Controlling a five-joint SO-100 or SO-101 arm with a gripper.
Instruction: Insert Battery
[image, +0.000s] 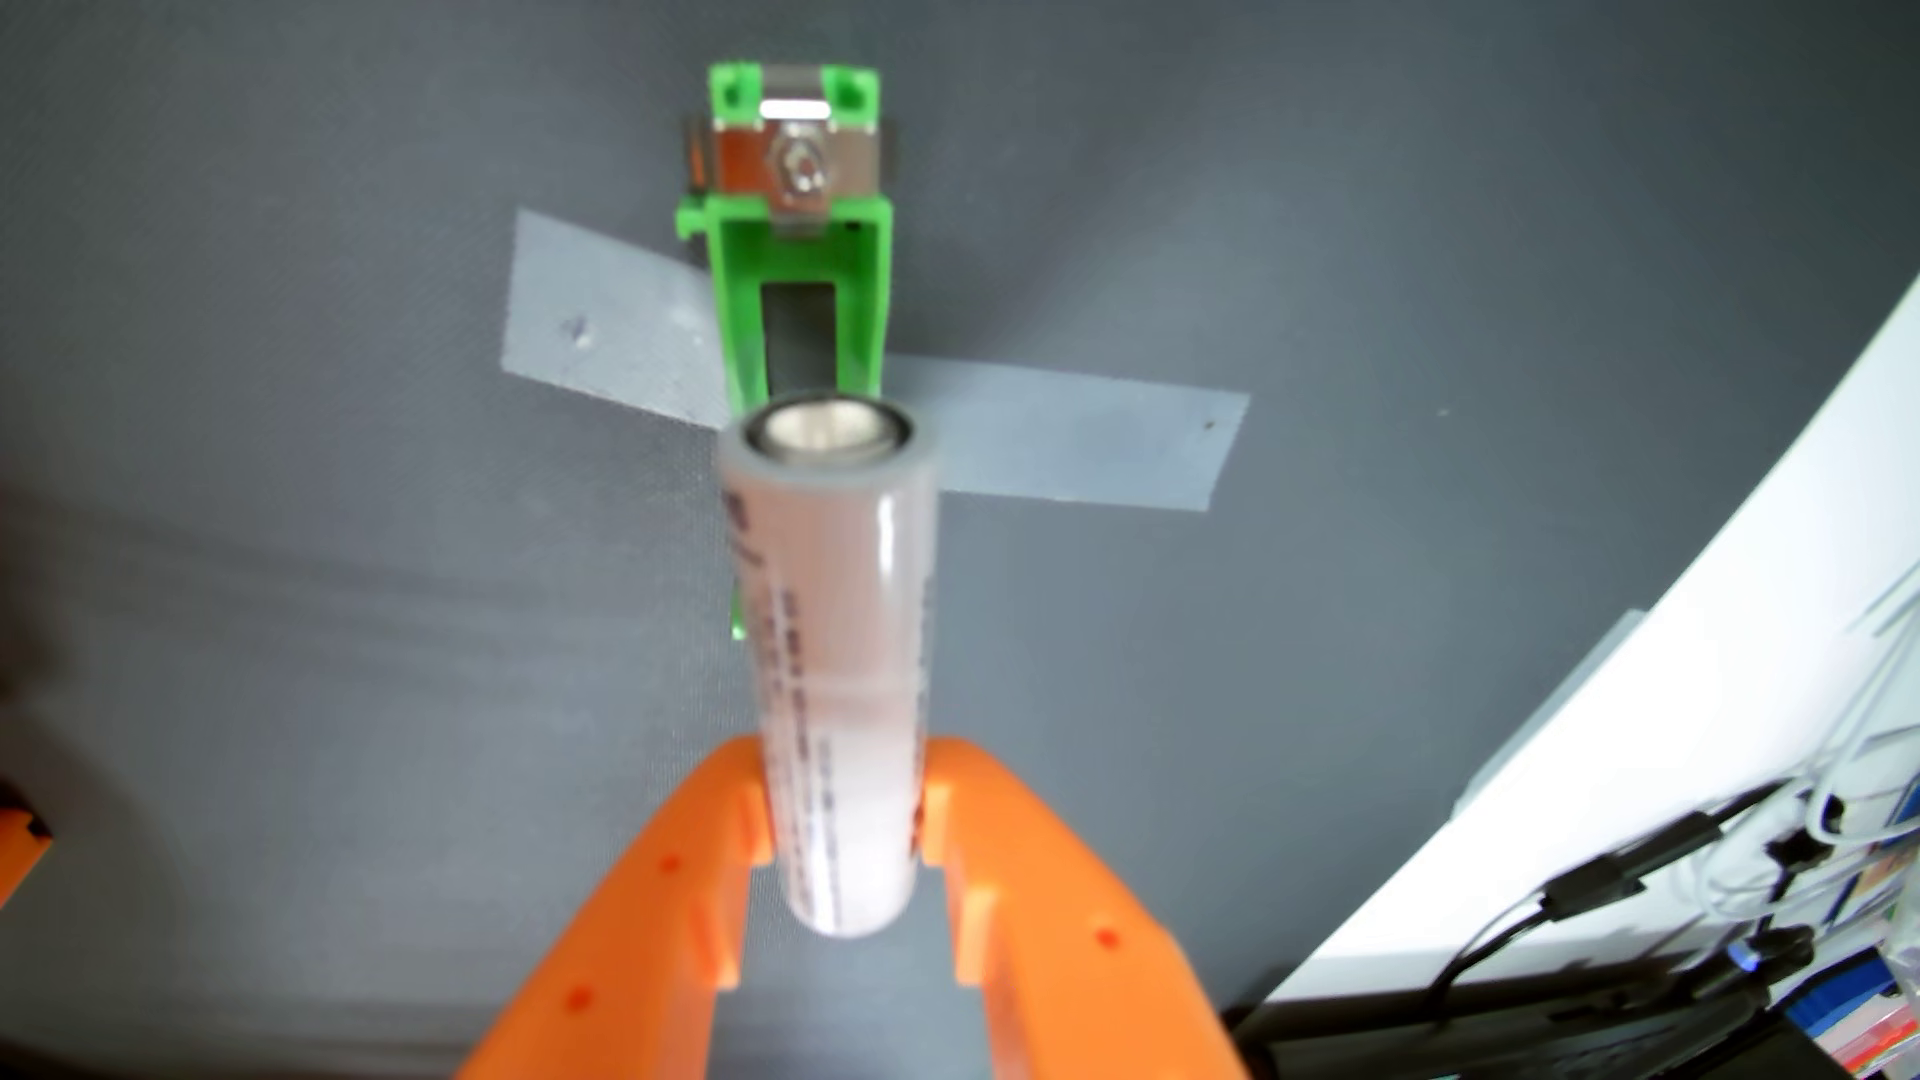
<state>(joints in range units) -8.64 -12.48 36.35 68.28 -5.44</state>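
In my wrist view, my orange gripper (844, 831) is squeezed onto the white battery (840, 665), which hangs above the grey mat (312, 623) and points at the green holder (795, 260) taped down there. To do this well, I think I should keep the battery lined up with the holder's long slot and go down slowly, so it does not bump the side walls. The holder looks empty, with only a shiny metal clip (798, 171) at its far end.
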